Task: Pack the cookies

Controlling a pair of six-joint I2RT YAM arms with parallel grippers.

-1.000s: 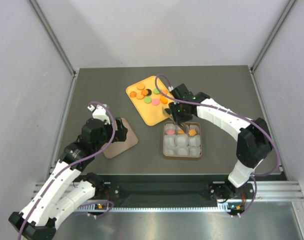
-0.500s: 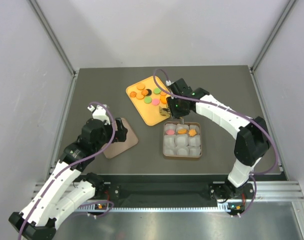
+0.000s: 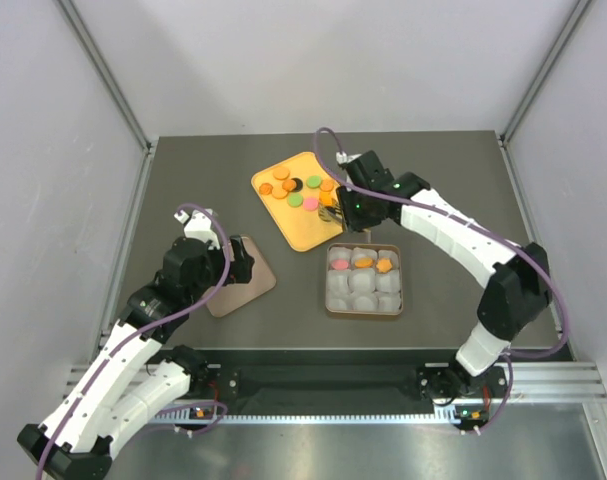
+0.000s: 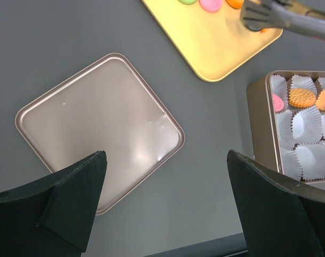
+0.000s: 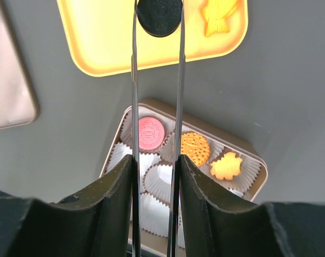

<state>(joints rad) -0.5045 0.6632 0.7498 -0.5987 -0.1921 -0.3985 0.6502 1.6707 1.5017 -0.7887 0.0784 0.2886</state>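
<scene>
Several cookies (image 3: 295,190) in orange, pink, green and black lie on a yellow tray (image 3: 301,232). The square tin (image 3: 331,300) holds white paper cups; its top row has a pink cookie (image 5: 150,133), a round orange one (image 5: 195,149) and a leaf-shaped orange one (image 5: 226,166). My right gripper (image 3: 348,205) (image 5: 154,160) is shut on metal tongs (image 5: 134,80). The tong tips flank a black cookie (image 5: 159,16) over the tray (image 5: 108,43); I cannot tell whether it is lifted. My left gripper (image 3: 241,262) (image 4: 167,214) is open and empty above the tin lid (image 4: 98,128).
The bronze lid (image 3: 245,285) lies flat on the grey table, left of the tin. Another leaf-shaped orange cookie (image 5: 218,13) lies on the tray beside the tongs. The tin (image 4: 257,107) and tray (image 4: 216,48) also show in the left wrist view. Grey walls enclose the table.
My right gripper with the tongs has moved up a little, still by the edge of the yellow tray next to the tin. The tin's middle orange cookie is now uncovered. The left arm has not moved.
</scene>
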